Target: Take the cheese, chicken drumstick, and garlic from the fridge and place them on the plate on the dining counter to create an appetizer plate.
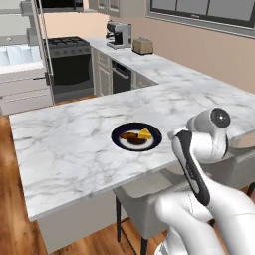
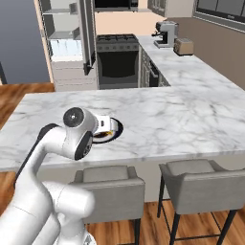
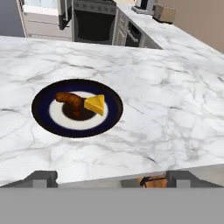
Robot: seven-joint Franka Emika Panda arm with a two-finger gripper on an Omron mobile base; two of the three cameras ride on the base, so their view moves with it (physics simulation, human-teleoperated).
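- Currently, the round plate with a wide dark navy rim, white ring and dark brown centre (image 3: 41, 114) is resting flat on the large white marble dining counter with grey veins (image 3: 166, 100), near the counter's front edge.
- Lying on the plate's dark brown centre is the dark reddish-brown elongated chicken drumstick (image 3: 70, 100); it is covering part of the centre.
- Sitting just beside the drumstick, on its right in the hand view, is the small yellow-orange cheese wedge (image 3: 96, 105); the two are touching or nearly touching, and the wedge is reaching over the inner edge of the navy rim.
- The two-finger gripper (image 3: 111, 178) is hovering at the counter's front edge, apart from the plate; its fingers (image 3: 42, 178) are standing spread wide and are holding nothing.
- In the left base view, the white arm is rising at the lower right, with the plate (image 1: 120, 141) lying well left of it on the counter (image 1: 60, 149).
- In the right base view, the arm's white joint is covering most of the plate (image 2: 116, 127).
- At the far left, the tall grey fridge with pale grey shelves (image 2: 64, 43) is standing with its door open.
- Beside the fridge, the black oven with gas burners (image 2: 117, 57) is standing.
- On the far L-shaped counter, a silver coffee machine (image 2: 166, 34) and a tan toaster (image 2: 184, 46) are standing near each other.
- Two grey upholstered stools (image 2: 194, 184) are standing under the dining counter's front edge.
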